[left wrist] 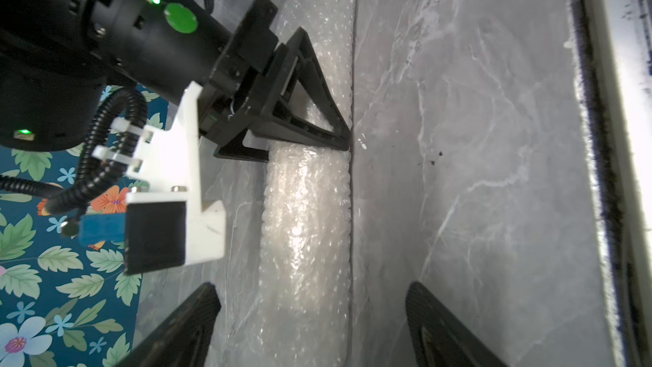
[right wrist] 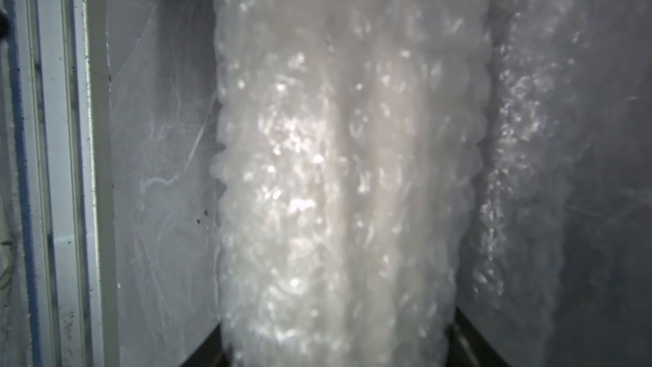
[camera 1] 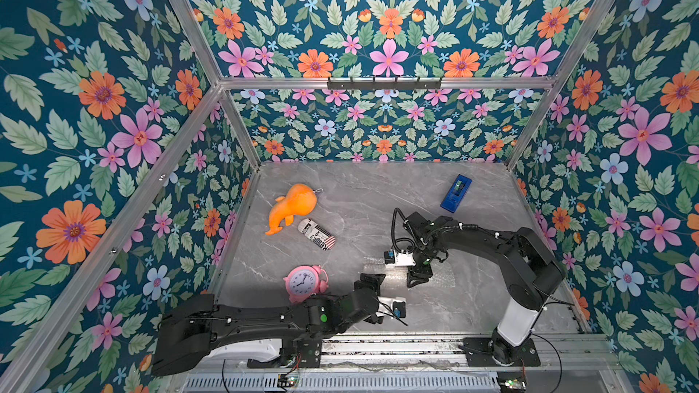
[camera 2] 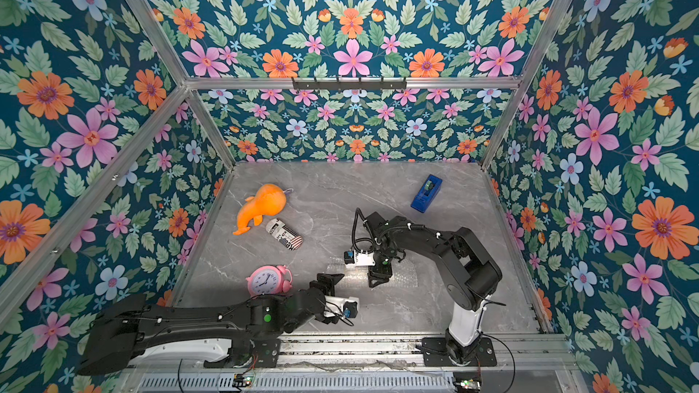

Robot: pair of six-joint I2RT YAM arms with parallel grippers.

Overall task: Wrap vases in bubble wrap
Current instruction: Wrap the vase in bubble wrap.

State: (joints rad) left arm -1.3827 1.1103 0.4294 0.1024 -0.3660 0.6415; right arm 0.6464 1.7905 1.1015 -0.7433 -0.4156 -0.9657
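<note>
Clear bubble wrap (left wrist: 306,227) lies rolled into a long, shiny tube.

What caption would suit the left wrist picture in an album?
Right gripper, jaws shut on a bubble wrap roll lying on the marble table; left gripper nearby, jaws open.

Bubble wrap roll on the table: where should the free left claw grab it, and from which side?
Probably the free end of the bubble wrap roll, from above, with the left gripper astride its narrow width. It lies flat as a long tube, and the right gripper clamps it farther along.
</note>
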